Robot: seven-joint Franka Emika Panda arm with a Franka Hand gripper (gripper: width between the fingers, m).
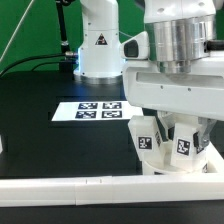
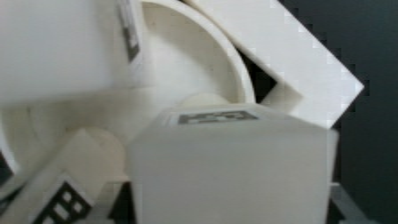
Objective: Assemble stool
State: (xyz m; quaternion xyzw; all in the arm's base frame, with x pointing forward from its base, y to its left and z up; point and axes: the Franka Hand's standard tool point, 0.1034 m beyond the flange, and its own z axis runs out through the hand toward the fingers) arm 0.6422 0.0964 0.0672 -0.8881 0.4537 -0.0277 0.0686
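The stool seat disc point(image 1: 190, 166) lies at the exterior view's right, near the front rail. White legs with black-and-white tags stand on it, one point(image 1: 148, 138) toward the left and one point(image 1: 184, 146) toward the right. My gripper point(image 1: 167, 126) reaches straight down over the right one, and its fingertips show at that leg's two sides. In the wrist view a tagged leg point(image 2: 222, 150) fills the space between the jaws of the gripper point(image 2: 231, 214). The seat's curved rim point(image 2: 199, 50) lies behind it. Another tagged leg point(image 2: 54, 205) shows at the edge.
The marker board point(image 1: 100, 110) lies flat on the black table toward the exterior view's left. The long white L-shaped rail point(image 1: 90, 184) runs along the front edge. The robot's white base point(image 1: 100, 45) stands at the back.
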